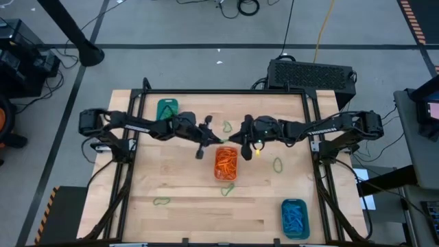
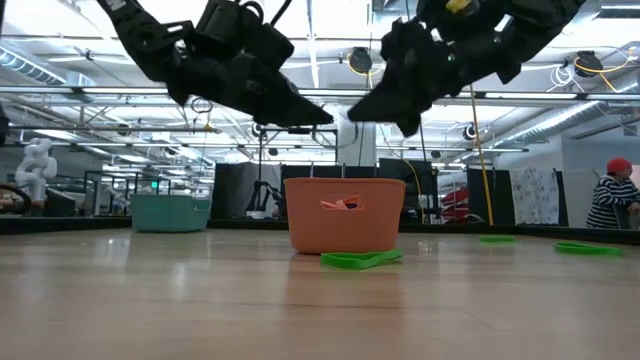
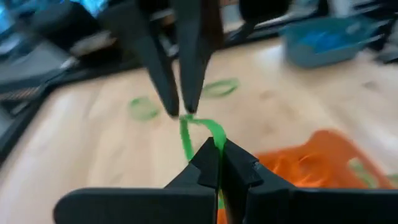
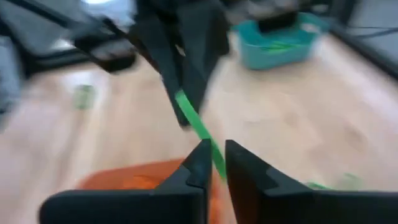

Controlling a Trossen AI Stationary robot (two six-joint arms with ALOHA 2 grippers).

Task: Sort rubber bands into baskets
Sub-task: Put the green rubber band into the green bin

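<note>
High view: green band (image 3: 202, 134) (slack) spans both fingers above orange basket (image 1: 226, 163).

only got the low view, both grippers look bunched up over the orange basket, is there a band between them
Observer: Yes. A green rubber band runs from the left gripper to the right gripper, above the orange basket.
Operator: does left actually have it
Observer: Yes. The left wrist view shows the left gripper shut on the band.
Operator: where's the basket with the blue ones, can't see it
Observer: In the high view, a teal basket holding blue bands sits at the table's front right corner, well away from both grippers.
</note>
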